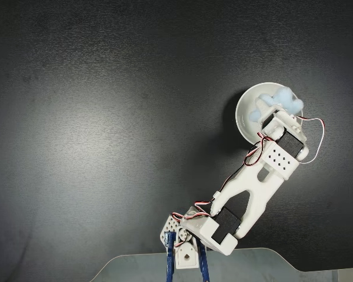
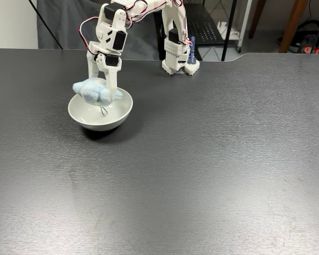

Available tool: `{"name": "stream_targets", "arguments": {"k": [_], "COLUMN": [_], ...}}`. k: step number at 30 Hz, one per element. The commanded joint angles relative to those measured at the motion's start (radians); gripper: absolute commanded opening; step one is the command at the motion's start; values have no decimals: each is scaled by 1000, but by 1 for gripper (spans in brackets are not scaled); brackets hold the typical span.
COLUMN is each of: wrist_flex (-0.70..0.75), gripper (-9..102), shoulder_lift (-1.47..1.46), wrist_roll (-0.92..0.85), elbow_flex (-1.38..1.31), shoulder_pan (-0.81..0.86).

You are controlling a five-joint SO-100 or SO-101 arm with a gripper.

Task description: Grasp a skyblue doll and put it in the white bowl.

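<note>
One white bowl (image 2: pixel 100 110), one skyblue doll (image 2: pixel 94 91), one arm. From above, the arm's wrist hides the bowl's lower-right rim (image 1: pixel 245 120). Pincer (image 2: pixel 107 91) tips buried in fluff; the jaws are open at the doll, resting at the bowl's rim over its inside, metal clasp dangling into the bowl. Doll (image 1: pixel 276 103) partly covered by the pincer. Bowl sits on the dark worktop (image 2: pixel 202 159).

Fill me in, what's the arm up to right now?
The white arm's gripper is open at the skyblue doll, which rests in the white bowl on the dark table. The doll rests at rim height, partly over the bowl's edge, its metal clasp dangling inside. It has been released.
</note>
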Motion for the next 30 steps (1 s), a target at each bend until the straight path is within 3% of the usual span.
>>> {"name": "stream_targets", "arguments": {"k": [1,30], "wrist_flex": [0,-15], "gripper": [43,43], "shoulder_lift": [38,26], "wrist_roll": [-8,-21], "elbow_flex": [-69,-87], "shoulder_pan": [6,-8]}}
